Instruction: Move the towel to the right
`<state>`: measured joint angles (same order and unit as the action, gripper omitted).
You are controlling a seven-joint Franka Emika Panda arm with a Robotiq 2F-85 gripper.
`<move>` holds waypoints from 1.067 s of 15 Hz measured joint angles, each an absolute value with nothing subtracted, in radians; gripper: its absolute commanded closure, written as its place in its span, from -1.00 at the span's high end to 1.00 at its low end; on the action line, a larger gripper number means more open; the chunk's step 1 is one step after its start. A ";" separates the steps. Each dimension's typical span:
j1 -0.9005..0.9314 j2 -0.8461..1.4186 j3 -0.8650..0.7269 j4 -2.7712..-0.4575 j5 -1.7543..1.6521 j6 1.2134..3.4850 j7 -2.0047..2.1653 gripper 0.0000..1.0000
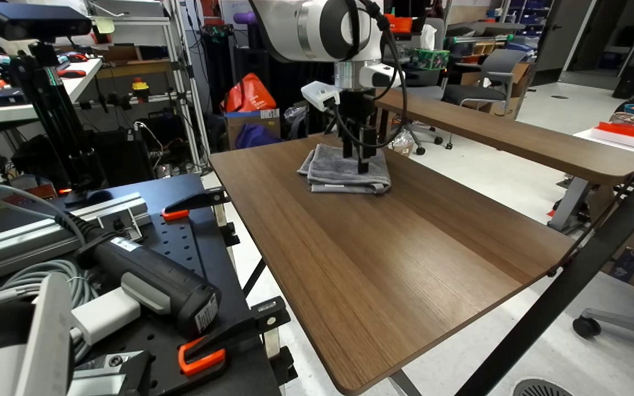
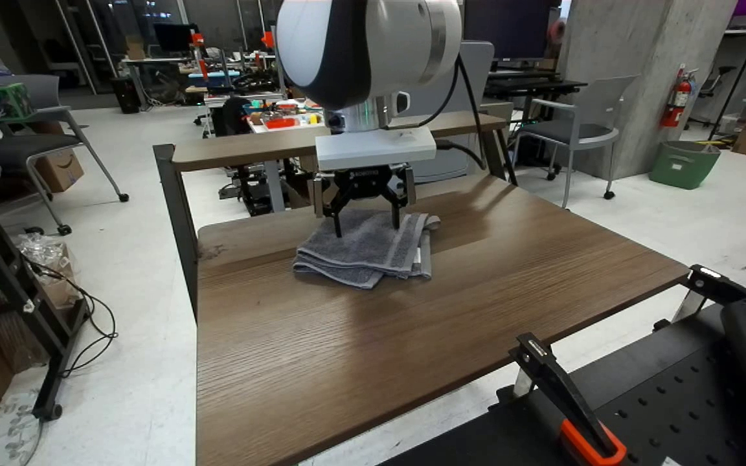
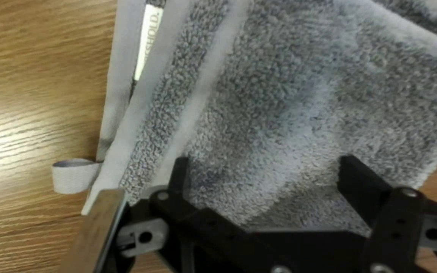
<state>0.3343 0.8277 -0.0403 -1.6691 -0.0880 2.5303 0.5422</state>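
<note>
The towel, a folded grey cloth with lighter stripes and layered edges, lies flat on the brown table. It shows in both exterior views and fills most of the wrist view, where a white label and a small loop show at its left edge. My gripper points straight down over the towel and also shows in an exterior view. In the wrist view the gripper is open, with its two fingers wide apart and only towel surface below them. The fingertips are at or just above the cloth; I cannot tell whether they touch.
The brown table has a raised shelf along one long side. A black perforated bench with clamps and a black handheld tool stands beside the opposite edge.
</note>
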 measured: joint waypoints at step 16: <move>0.143 0.804 -0.156 -1.769 -0.053 2.530 0.518 1.00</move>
<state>0.1429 0.8038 -0.1560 -1.7694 -0.0531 2.5304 0.5178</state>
